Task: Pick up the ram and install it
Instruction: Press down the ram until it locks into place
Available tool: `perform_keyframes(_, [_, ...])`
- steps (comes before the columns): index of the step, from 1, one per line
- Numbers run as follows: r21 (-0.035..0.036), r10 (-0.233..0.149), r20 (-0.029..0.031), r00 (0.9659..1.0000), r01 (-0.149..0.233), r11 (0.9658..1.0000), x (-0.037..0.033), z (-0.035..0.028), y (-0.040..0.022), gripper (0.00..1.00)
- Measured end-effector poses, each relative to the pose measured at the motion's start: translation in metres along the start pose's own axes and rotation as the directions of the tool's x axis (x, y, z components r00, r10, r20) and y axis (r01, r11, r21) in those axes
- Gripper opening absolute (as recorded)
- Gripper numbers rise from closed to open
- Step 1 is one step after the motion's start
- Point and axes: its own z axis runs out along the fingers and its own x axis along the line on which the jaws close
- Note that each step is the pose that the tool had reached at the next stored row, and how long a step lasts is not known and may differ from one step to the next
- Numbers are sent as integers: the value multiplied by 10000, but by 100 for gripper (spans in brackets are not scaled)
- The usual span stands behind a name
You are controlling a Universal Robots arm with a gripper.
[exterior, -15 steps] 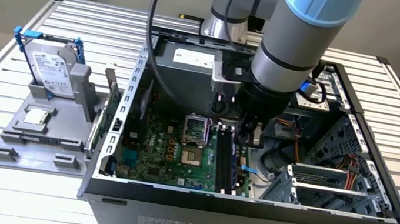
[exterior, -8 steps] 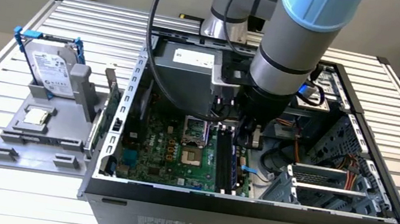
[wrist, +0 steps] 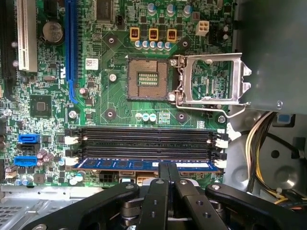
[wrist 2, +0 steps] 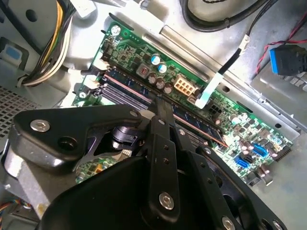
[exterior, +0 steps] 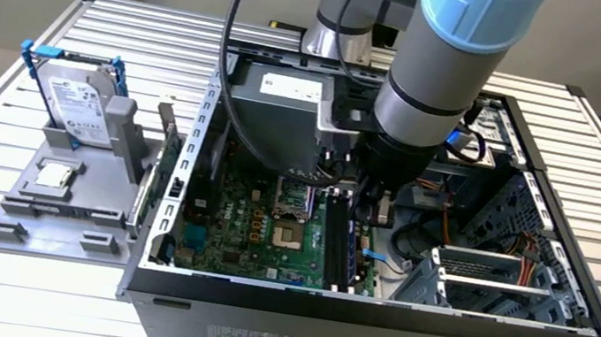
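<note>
While arm reaches into open computer case [exterior: 568, 289], hand [wrist: 167, 168] sits over ram [wrist: 144, 164], fingers together, tips at its top edge. Ram lies seated in motherboard [wrist: 115, 96] slot nearest hand.

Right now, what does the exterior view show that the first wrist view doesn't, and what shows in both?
Exterior view alone: the silver hard drive in a blue frame on a grey holder, and the slatted metal table.

First wrist view alone: the white-latched memory slots up close, with the long blue-green ram stick in the slot nearest the black gripper.

Both: the green motherboard and its open processor socket.
</note>
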Motion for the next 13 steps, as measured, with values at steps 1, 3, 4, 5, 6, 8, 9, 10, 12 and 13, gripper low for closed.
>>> perform_keyframes(1, [1, -1, 2, 10000, 1, 10000, 13, 4, 0, 0])
perform_keyframes(3, [2, 0, 2, 10000, 0, 10000, 37, 20, 0, 0])
perform_keyframes(4, [2, 0, 1, 10000, 0, 10000, 48, 28, 0, 0])
perform_keyframes(5, [3, 0, 2, 10000, 0, 10000, 58, 38, 1, 0])
perform_keyframes(6, [3, 1, 4, 10000, -1, 10000, 62, 53, 1, 0])
perform_keyframes(8, [-1, 2, -9, 10000, -2, 10000, 65, 84, 1, 0])
perform_keyframes(9, [-2, 0, -14, 10000, 0, 10000, 67, 100, 1, 0])
perform_keyframes(10, [-2, 1, -12, 10000, -1, 10000, 68, 119, 1, 0])
perform_keyframes(12, [-3, 0, -19, 10000, 0, 10000, 69, 151, 1, 0])
perform_keyframes(13, [-5, 0, -27, 10000, 0, 10000, 67, 152, 0, 0])
